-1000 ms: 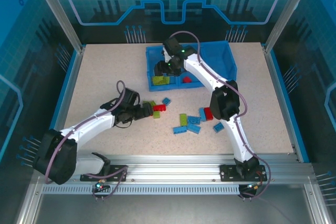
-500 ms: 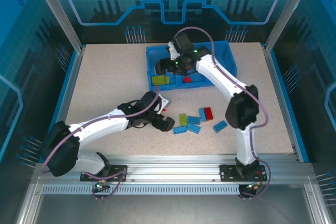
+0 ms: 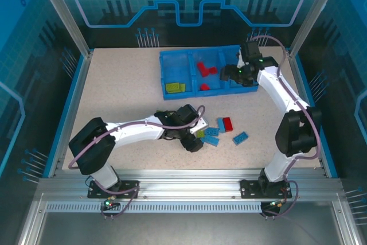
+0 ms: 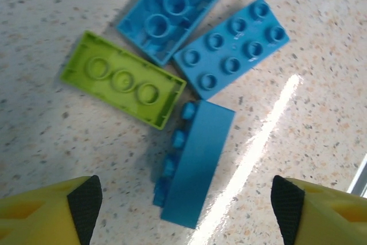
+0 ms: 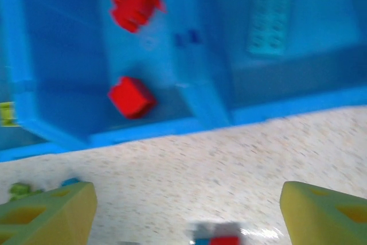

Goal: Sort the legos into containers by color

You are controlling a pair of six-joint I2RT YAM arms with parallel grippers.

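Left wrist view: left claw (image 4: pixel 184 205) wide open, empty, above a blue brick (image 4: pixel 198 159) beside a green brick (image 4: pixel 123 78). Right wrist view: right claw (image 5: pixel 186 210) open, empty, by the tray (image 5: pixel 275 107) holding red bricks (image 5: pixel 131 97).

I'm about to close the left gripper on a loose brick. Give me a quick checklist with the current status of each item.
1. Left gripper open: ok, fingers spread wide.
2. Target lined up: ok, the light blue plastic brick lying on its side sits between them.
3. Closing path free: ok, the upside-down lime green brick lies beyond the fingers.
4. Left gripper low enough to grip: cannot tell.
5. Right gripper empty: ok, open, nothing held.
6. Colours separate in the blue plastic tray: ok, red bricks in the middle compartment, lime green bricks left, a light blue brick right.
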